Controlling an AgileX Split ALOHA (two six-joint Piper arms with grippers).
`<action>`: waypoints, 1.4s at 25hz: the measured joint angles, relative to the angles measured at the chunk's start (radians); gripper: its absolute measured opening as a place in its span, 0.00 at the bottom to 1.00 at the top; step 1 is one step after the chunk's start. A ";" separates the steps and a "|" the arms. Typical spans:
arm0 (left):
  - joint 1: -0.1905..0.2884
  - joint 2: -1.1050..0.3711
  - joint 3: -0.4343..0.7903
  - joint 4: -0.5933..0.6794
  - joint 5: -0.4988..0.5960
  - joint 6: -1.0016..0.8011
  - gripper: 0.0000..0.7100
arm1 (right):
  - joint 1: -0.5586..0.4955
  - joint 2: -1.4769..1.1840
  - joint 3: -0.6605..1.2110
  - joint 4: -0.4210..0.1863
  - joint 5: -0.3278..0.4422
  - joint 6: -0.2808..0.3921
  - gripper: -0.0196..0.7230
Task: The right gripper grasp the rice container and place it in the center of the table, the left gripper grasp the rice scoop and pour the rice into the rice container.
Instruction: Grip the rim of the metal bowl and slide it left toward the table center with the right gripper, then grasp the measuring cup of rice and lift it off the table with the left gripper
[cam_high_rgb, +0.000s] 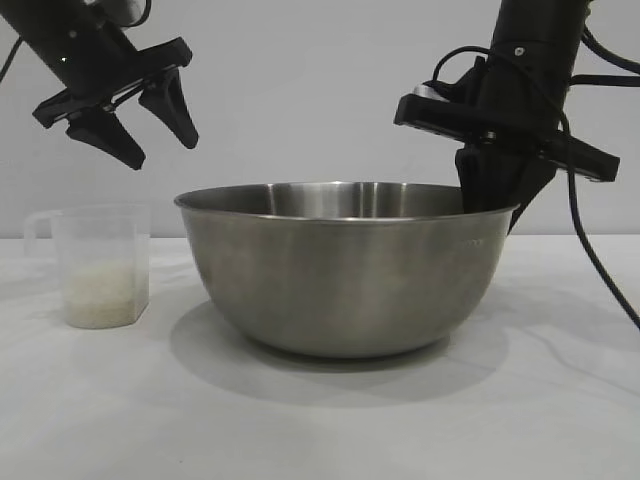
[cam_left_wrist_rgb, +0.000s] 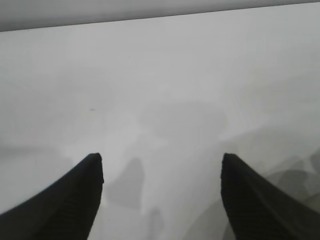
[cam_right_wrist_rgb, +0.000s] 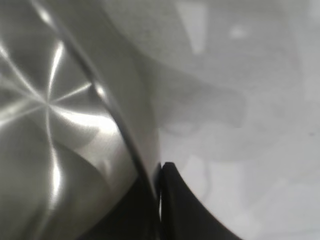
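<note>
The steel rice container (cam_high_rgb: 345, 270) stands on the white table (cam_high_rgb: 320, 420) near its middle. My right gripper (cam_high_rgb: 490, 200) is shut on the container's right rim, one finger inside and one outside; the right wrist view shows the rim (cam_right_wrist_rgb: 125, 135) pinched at the gripper (cam_right_wrist_rgb: 159, 172). The rice scoop (cam_high_rgb: 98, 265), a clear cup with white rice (cam_high_rgb: 98, 292) at its bottom, stands on the table left of the container. My left gripper (cam_high_rgb: 160, 135) is open and empty, in the air above the scoop; its wrist view shows its fingers (cam_left_wrist_rgb: 75, 195) over bare table only.
A black cable (cam_high_rgb: 600, 270) hangs from the right arm down past the container's right side. Open tabletop lies in front of the bowl and scoop.
</note>
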 joint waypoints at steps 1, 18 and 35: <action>0.000 0.000 0.000 0.000 0.000 0.000 0.62 | 0.000 0.000 0.000 0.000 -0.005 0.000 0.09; 0.000 0.000 0.000 0.000 0.014 0.000 0.62 | 0.002 -0.030 -0.300 -0.215 0.068 0.000 0.74; 0.000 0.000 0.000 0.000 0.014 0.000 0.62 | -0.291 -0.407 -0.161 -0.348 0.088 0.000 0.74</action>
